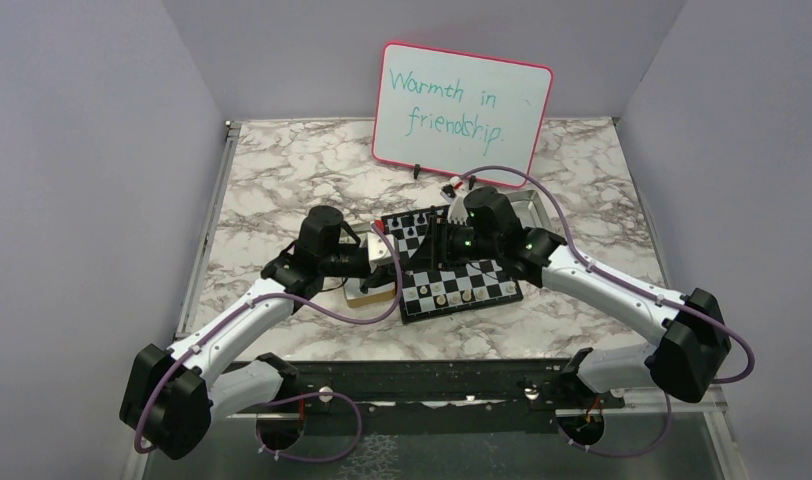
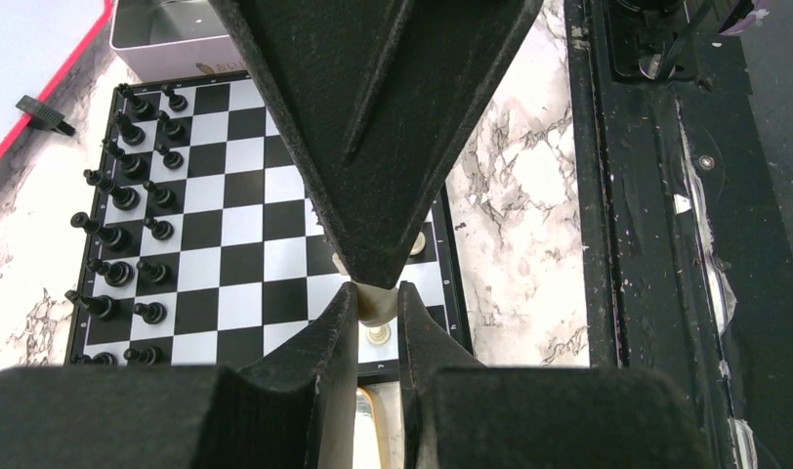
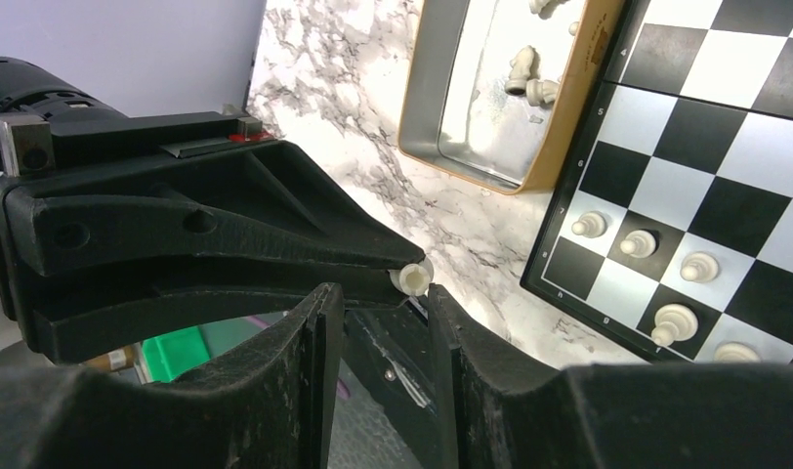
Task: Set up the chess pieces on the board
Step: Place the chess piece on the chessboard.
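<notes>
The chequered board (image 1: 487, 270) lies mid-table. Black chess pieces (image 2: 129, 215) fill its far two rows, and a few cream pieces (image 3: 656, 244) stand along the near rows. My left gripper (image 2: 378, 293) is shut on a cream piece (image 2: 378, 305) and holds it above the board's corner. My right gripper (image 3: 383, 293) is open. Its fingertips straddle the tip of the left fingers (image 3: 227, 244), and the same cream piece (image 3: 412, 278) sits just beside its right finger. In the top view the two grippers, left (image 1: 394, 262) and right (image 1: 434, 245), meet over the board's left side.
A tan box with a silver inside (image 3: 441, 107) holds a few loose cream pieces (image 3: 529, 83) beside the board's left edge. A silver metal tray (image 1: 527, 205) sits to the right of the board. A pink-framed whiteboard (image 1: 460, 115) stands at the back. A black rail (image 2: 646, 244) runs along the table's near edge.
</notes>
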Action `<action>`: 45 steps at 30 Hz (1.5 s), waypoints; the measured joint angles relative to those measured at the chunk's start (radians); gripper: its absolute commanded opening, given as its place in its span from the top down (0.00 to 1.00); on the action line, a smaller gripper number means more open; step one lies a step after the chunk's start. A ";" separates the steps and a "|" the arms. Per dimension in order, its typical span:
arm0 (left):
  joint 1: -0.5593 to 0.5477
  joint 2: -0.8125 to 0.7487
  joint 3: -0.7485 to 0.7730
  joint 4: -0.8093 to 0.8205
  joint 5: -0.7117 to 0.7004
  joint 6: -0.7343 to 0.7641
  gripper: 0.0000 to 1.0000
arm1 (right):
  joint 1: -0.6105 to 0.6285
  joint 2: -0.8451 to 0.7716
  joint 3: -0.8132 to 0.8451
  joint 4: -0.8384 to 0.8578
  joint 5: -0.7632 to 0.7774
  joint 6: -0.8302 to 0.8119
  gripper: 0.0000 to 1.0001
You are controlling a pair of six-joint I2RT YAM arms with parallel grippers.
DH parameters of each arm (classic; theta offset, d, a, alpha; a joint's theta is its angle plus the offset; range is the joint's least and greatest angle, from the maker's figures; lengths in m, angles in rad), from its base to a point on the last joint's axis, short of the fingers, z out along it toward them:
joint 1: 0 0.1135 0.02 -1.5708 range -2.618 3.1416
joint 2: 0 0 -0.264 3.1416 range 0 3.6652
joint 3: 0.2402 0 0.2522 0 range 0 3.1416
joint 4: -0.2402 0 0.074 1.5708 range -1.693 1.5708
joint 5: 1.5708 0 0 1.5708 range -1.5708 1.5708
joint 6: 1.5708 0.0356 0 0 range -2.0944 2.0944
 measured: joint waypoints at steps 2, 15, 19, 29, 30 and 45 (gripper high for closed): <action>0.000 -0.002 0.000 0.000 0.002 0.002 1.00 | 0.000 0.000 -0.005 0.010 -0.001 0.008 0.59; -0.006 -0.006 0.000 -0.003 0.023 0.023 1.00 | 0.000 0.002 -0.054 0.058 -0.010 0.024 0.62; -0.006 -0.010 0.000 -0.015 0.025 0.030 1.00 | 0.000 0.002 -0.084 0.101 -0.029 0.025 0.73; -0.006 -0.012 0.000 -0.026 0.036 0.032 0.74 | 0.000 -0.027 -0.135 0.163 -0.036 -0.017 0.92; -0.006 -0.012 0.002 -0.023 0.036 0.027 0.63 | 0.000 -0.035 -0.143 0.171 -0.034 -0.027 0.92; -0.012 -0.007 0.005 -0.014 -0.069 -0.093 0.01 | -0.001 -0.208 -0.220 0.212 0.097 -0.230 0.90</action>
